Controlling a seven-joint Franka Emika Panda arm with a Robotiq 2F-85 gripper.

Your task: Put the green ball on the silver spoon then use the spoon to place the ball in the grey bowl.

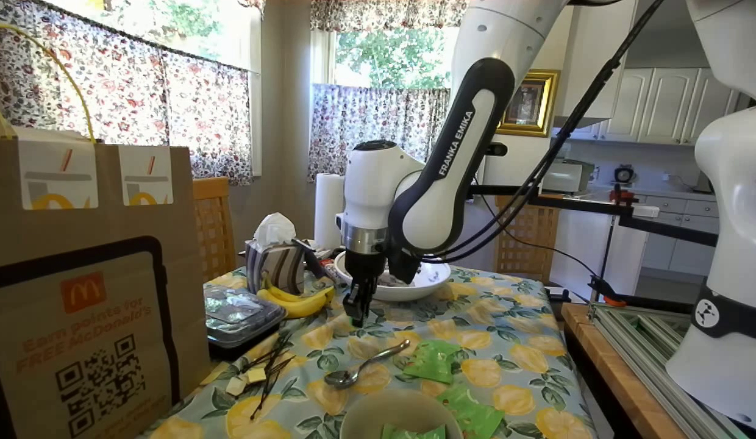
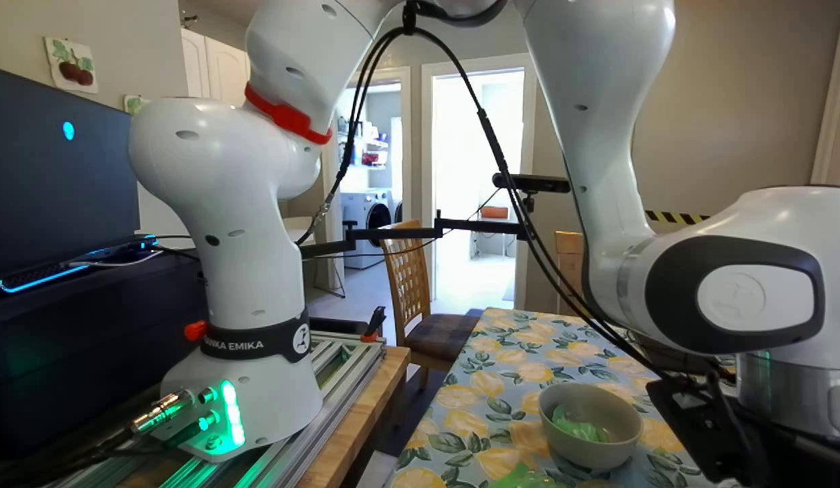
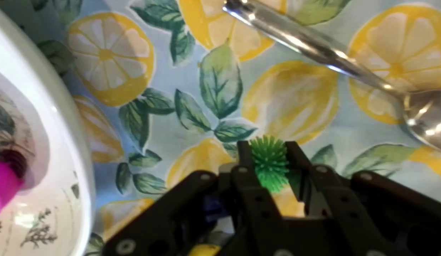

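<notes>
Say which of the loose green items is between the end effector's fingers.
The small, round, spiky green ball, pinched by the end effector; the others are crinkled, wrapper-like green pieces, lying apart from it.

Wrist view: ball (image 3: 270, 167) in hand (image 3: 269, 151), far bowl (image 3: 60, 106) left, spoon (image 3: 330, 57) upper right. In an exterior view: spoon lies on desk (image 1: 506, 341) between hand and near bowl (image 1: 402, 405); wrappers (image 1: 433, 360) right of spoon, another in near bowl; far bowl behind hand; bananas (image 1: 295, 303) before tissue box (image 1: 274, 268).
</notes>
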